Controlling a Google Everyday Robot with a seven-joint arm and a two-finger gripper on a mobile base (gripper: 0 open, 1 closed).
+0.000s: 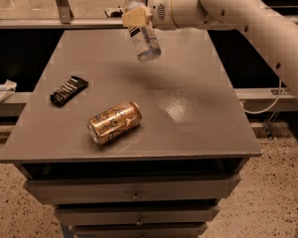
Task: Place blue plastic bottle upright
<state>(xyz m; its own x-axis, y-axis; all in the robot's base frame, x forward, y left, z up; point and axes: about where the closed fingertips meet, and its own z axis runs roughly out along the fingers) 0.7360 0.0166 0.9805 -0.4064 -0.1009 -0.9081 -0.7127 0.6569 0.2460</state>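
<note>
The blue plastic bottle (141, 33) is a clear, faintly bluish bottle with a white cap and a white label. It hangs in the air above the far middle of the grey table (188, 83), tilted, with its cap up and to the left. My gripper (136, 18) is shut on the bottle's upper part, and its tan fingers (134, 17) wrap the neck and shoulder. The white arm reaches in from the upper right.
A gold drink can (114, 122) lies on its side near the table's front left. A black snack bar wrapper (68, 90) lies at the left. Drawers sit under the tabletop. A white crumpled object (2, 93) lies off the table at far left.
</note>
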